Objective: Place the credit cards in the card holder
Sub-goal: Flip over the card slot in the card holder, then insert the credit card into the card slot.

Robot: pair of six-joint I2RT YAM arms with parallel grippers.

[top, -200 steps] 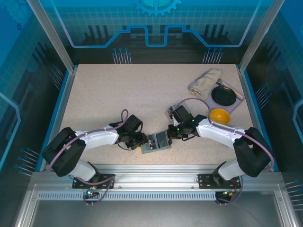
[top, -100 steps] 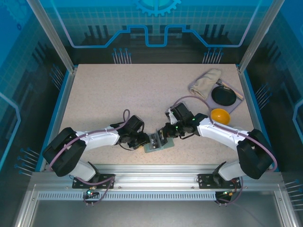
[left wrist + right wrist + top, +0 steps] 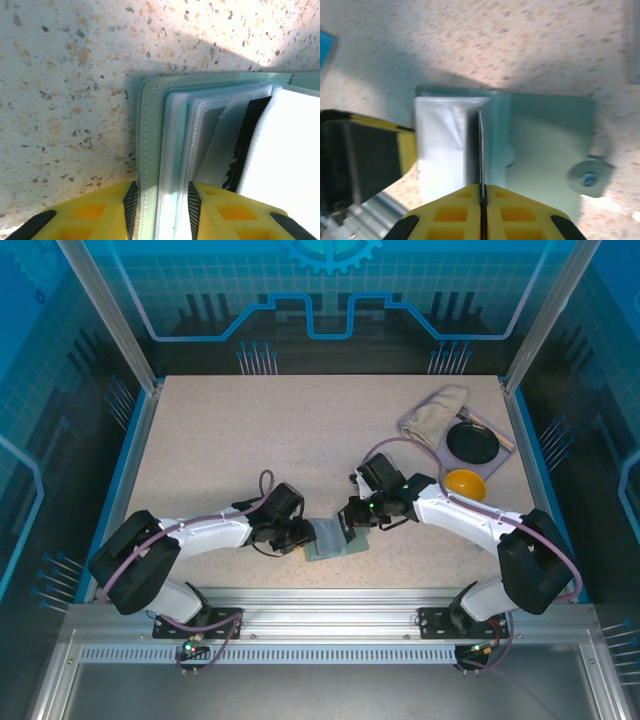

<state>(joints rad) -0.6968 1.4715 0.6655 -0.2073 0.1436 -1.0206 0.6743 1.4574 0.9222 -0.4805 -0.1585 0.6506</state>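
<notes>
The grey-green card holder (image 3: 330, 540) lies near the table's front edge between both arms. My left gripper (image 3: 162, 207) is part open at its left edge, over the green cover (image 3: 150, 150) and the clear sleeves (image 3: 180, 140). A dark-striped white credit card (image 3: 280, 160) stands among the sleeves on the right. My right gripper (image 3: 482, 189) is shut on a thin credit card (image 3: 481, 145), seen edge-on, its far end down among the holder's white sleeves (image 3: 442, 140), beside the green flap (image 3: 540, 135). From above, the right gripper (image 3: 350, 520) hovers at the holder's right side and the left gripper (image 3: 302, 535) at its left.
At the back right are an orange bowl (image 3: 465, 484), a black dish (image 3: 472, 442) and a beige cloth (image 3: 434, 414). The metal rail (image 3: 330, 595) runs just in front of the holder. The speckled table (image 3: 260, 440) stretches behind the arms.
The holder lay open showing a dark inside; now pale sleeves and cover face up. My right gripper has shifted slightly left with its card, over the holder. My left gripper stays at the left edge.
</notes>
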